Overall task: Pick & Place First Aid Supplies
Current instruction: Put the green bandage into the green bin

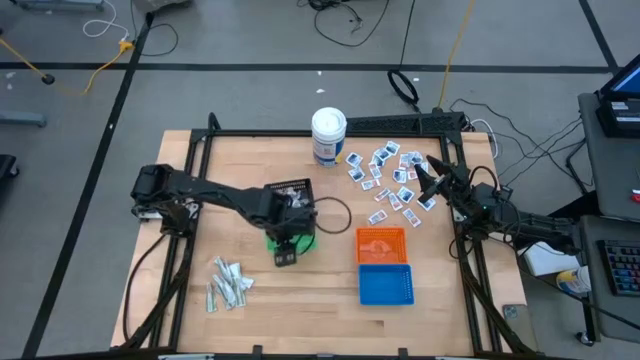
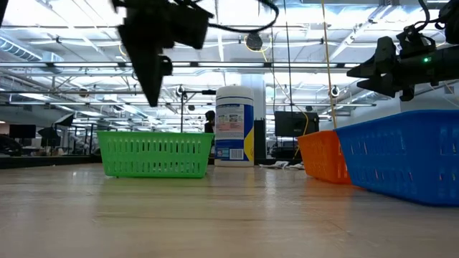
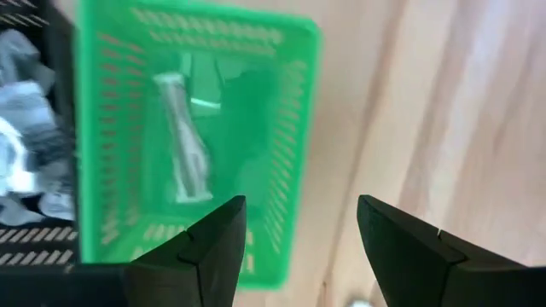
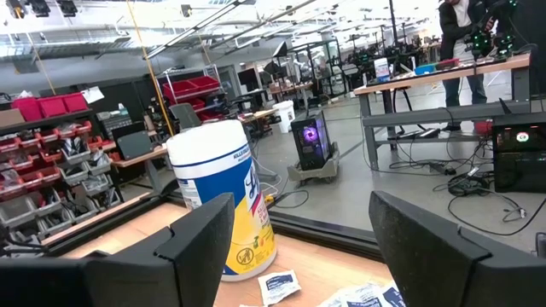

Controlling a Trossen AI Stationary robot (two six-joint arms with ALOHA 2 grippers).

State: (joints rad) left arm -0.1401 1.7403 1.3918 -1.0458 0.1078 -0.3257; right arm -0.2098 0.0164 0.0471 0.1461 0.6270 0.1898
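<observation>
My left gripper (image 3: 299,209) hangs open above the green basket (image 3: 192,128) near the table's middle (image 1: 286,252). One pale narrow strip (image 3: 182,141) lies flat on the green basket's floor. More strips (image 1: 228,283) lie in a pile on the wood toward the near left. White square packets with blue print (image 1: 390,178) are scattered on the far right. My right gripper (image 4: 299,205) is open and held in the air over those packets (image 1: 426,180), pointing toward the white canister (image 4: 223,200). Both grippers are empty.
A black basket (image 1: 290,192) with crumpled packets (image 3: 21,128) stands just beyond the green one. An orange basket (image 1: 381,243) and a blue basket (image 1: 386,284) sit side by side right of centre. The canister (image 1: 328,135) stands at the far edge. Bare wood lies between pile and baskets.
</observation>
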